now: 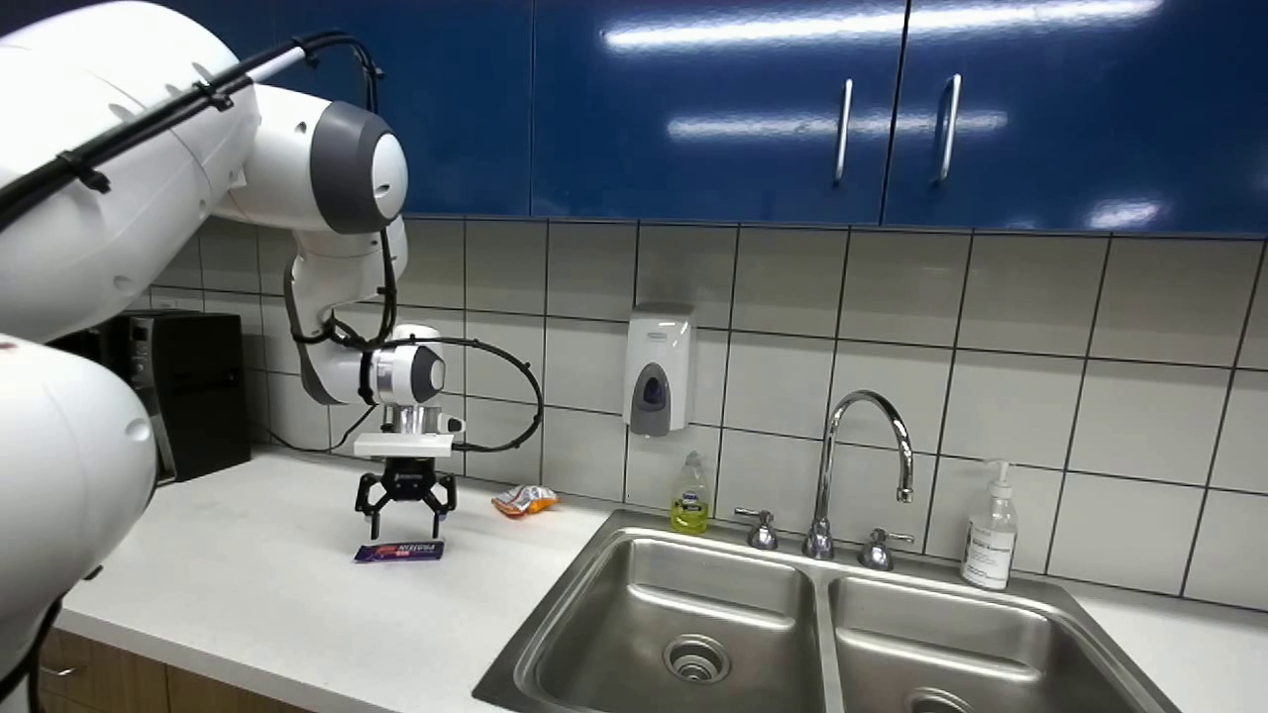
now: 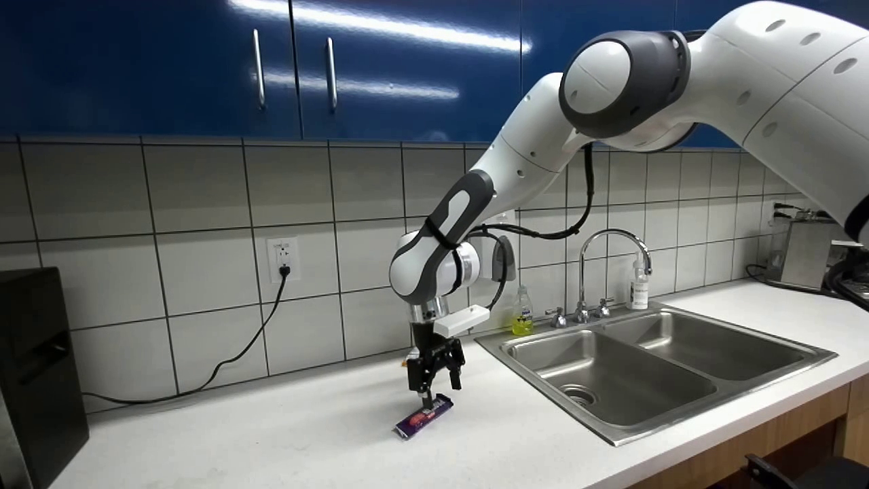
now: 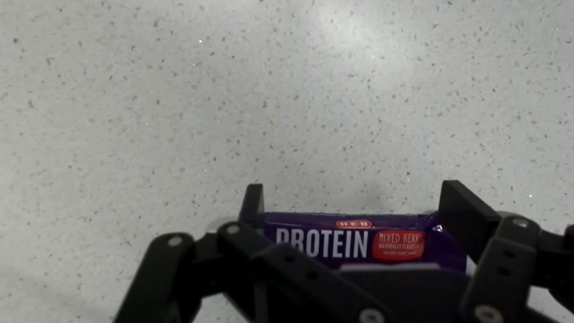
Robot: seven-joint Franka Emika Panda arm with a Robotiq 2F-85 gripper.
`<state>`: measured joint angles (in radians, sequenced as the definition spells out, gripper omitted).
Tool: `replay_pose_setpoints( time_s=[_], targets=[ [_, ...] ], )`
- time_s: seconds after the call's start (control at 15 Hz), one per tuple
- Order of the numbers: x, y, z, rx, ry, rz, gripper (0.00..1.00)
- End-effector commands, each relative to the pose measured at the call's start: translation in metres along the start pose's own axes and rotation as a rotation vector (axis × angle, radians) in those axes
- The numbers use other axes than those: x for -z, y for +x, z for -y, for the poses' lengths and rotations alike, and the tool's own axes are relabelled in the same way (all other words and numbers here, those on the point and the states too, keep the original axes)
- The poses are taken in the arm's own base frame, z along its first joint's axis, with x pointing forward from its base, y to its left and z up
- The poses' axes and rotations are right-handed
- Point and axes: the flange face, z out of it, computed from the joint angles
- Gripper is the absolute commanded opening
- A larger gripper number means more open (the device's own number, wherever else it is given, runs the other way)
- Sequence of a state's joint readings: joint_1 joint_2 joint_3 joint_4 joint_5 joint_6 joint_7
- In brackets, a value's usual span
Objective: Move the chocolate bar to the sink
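White robot arm (image 1: 89, 168) fills the foreground as its claw (image 1: 405, 533) hangs, jaws spread wide and holding nothing, just above a chocolate bar (image 1: 399, 553) on a kitchen counter (image 1: 277, 594).

Purple-wrapped and lying flat, the bar sits apart from the steel sink (image 1: 826, 634) in both exterior views, so the transfer has yet to begin. The claw is not touching the bar; the wrist view shows the jaws lined up along its length rather than across its width. Only the approach looks done, or nearly so. Left to do: closing on the bar, lifting it, carrying it over to the sink and letting it go inside. Set lengthwise, the claw may need a turn before it can take a firm hold.
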<state>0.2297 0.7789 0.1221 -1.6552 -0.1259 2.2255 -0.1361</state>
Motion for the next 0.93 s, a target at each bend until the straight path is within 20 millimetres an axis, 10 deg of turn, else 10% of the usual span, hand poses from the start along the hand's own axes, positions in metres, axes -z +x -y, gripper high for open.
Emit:
replay_pose_setpoints(
  time_s=[0.0,0.87],
  targets=[
    [0.0002,0.0027,0.0009,0.001,0.000,-0.002,1.00],
    [0.0006,0.0044,0.0009,-0.043,0.008,-0.011,1.00]
  ],
)
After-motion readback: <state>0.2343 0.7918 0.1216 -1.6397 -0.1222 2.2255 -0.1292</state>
